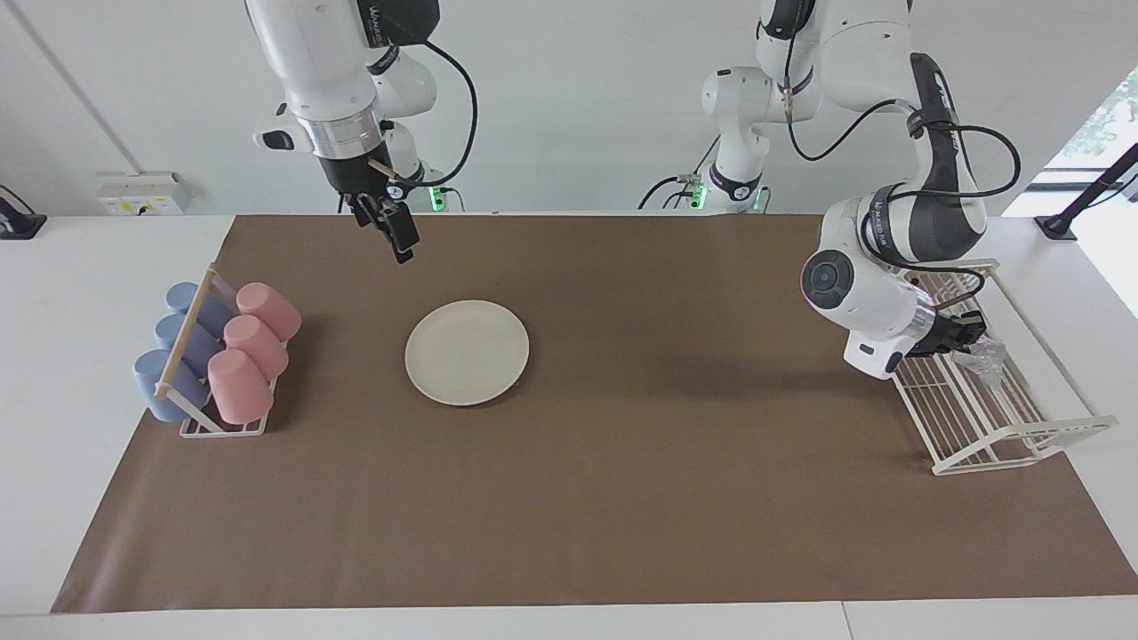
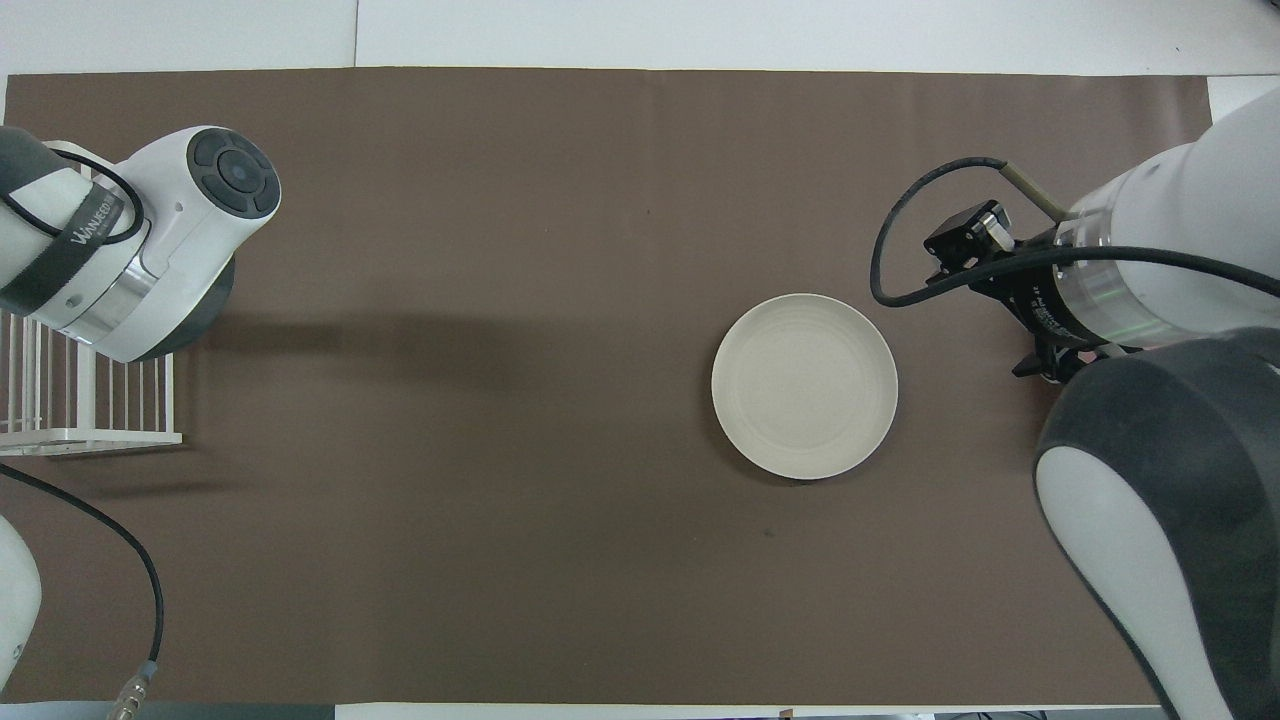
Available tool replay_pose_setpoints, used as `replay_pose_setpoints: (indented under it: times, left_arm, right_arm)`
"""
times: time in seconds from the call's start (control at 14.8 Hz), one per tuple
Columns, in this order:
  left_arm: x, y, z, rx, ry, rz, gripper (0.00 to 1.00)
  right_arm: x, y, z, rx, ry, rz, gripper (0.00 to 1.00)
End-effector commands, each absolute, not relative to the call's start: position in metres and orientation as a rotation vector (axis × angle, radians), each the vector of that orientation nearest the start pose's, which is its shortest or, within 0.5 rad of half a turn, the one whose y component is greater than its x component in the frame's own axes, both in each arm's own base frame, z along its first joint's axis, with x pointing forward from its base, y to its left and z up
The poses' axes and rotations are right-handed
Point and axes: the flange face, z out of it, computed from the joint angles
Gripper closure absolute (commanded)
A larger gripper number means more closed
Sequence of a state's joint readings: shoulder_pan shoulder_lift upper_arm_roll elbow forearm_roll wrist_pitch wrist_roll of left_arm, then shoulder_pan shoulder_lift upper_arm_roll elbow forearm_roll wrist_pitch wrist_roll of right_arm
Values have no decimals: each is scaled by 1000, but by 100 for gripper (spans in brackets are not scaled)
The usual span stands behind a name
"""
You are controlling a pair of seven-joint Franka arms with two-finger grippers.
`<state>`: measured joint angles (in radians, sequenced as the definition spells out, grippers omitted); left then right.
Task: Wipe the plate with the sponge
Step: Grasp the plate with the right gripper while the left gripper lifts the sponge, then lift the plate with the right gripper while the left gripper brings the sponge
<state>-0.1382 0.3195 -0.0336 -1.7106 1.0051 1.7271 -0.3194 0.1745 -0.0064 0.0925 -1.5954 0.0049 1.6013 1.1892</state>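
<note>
The right gripper (image 1: 397,233) hangs in the air over the bare brown mat (image 1: 622,498), above the strip between the plate and the robots' edge of the table; its fingers are wide open with nothing between them, and that arm waits. The plate (image 1: 467,352) lies flat on the mat toward the right arm's end of the table, cream-white and bare on top, with nothing touching it. Beside it, closer still to that end, a small white rack (image 1: 222,427) holds cups lying on their sides: three pink cups (image 1: 252,348) in the row next to the plate and three blue cups (image 1: 178,348) in the outer row.

At the left arm's end stands a white wire rack (image 1: 1022,444), well apart from the plate. The left arm bends down into it, and the left gripper (image 1: 971,342) is low inside the rack, right at the sponge (image 1: 989,363), a crumpled silvery pad resting on the wire bars. The fingers are against the sponge, but I cannot tell from here whether they have closed on it or only sit around it. From overhead the arm's wrist covers that spot, so only a corner of the rack shows
</note>
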Motion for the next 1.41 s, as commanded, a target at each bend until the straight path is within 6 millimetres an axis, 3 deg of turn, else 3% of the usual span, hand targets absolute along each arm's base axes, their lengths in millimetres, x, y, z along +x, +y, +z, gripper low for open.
replay_pose_setpoints:
  times: [0.0, 0.2, 0.34, 0.4, 0.61, 0.67, 0.81, 1.01, 1.15, 1.35]
  left_arm:
    - [633, -38, 479, -2221, 186, 92, 100]
    - [628, -49, 535, -2507, 61, 190, 100]
    - [618, -63, 553, -2686, 22, 244, 100]
    - [613, -64, 553, -2779, 4, 295, 100]
    - [595, -46, 588, -3145, -124, 333, 100]
    - [590, -49, 599, -3250, -156, 339, 100]
    - [588, -41, 598, -3423, -317, 412, 100]
    - [573, -63, 587, -3621, -391, 512, 100]
    - [554, -74, 571, -3758, -514, 558, 100]
    - [522, -101, 539, -3925, -755, 553, 100]
  right_arm:
    - [531, 163, 624, -2593, 1603, -17, 0]
    - [526, 178, 621, -2521, 1698, -13, 0]
    - [520, 190, 618, -2491, 1731, 8, 0]
    - [518, 195, 617, -2471, 1730, 18, 0]
    - [509, 214, 614, -2470, 1706, 15, 0]
    - [511, 214, 615, -2454, 1703, 0, 0]
    - [509, 225, 609, -2398, 1718, -27, 0]
    - [503, 240, 596, -2396, 1708, -31, 0]
    - [491, 272, 587, -2451, 1651, -9, 0]
    - [497, 269, 578, -2450, 1685, 7, 0]
